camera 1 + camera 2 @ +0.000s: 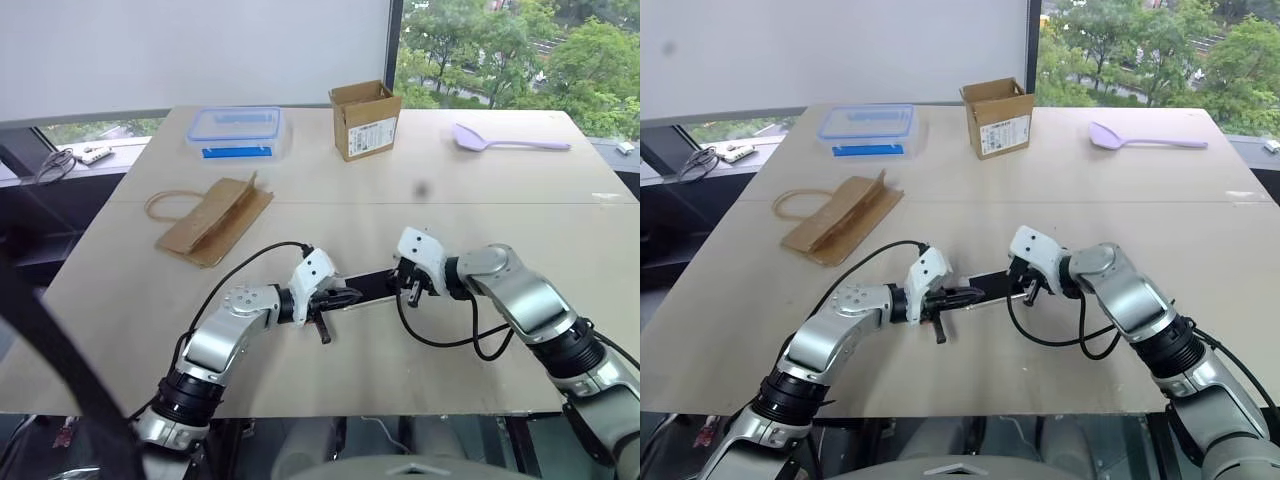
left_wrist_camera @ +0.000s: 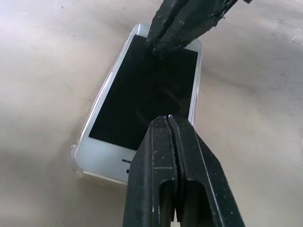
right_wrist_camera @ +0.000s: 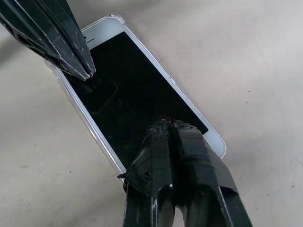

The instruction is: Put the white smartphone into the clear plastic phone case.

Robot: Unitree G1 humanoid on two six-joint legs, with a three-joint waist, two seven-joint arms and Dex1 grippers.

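This looks like an office or test room several floors up. A large bare plywood table [image 1: 480, 190] stands against a tall window with a white roller blind [image 1: 190, 50], and green treetops [image 1: 500, 50] show below through the glass.

silver arms, white wrist housings, black cables, black-fingered left claw [image 1: 335, 300].

A slim white smartphone with a black glass screen [image 3: 137, 101] lies flat on the pale tabletop [image 3: 255, 61], a thin clear plastic case rim [image 3: 90, 131] hugging its edges. The right gripper's closed black tape-wrapped fingers [image 3: 173, 142] press on the screen at its 5 o'clock end. The left gripper's closed black tips [image 3: 83, 71] touch the glass toward the 11 o'clock end.
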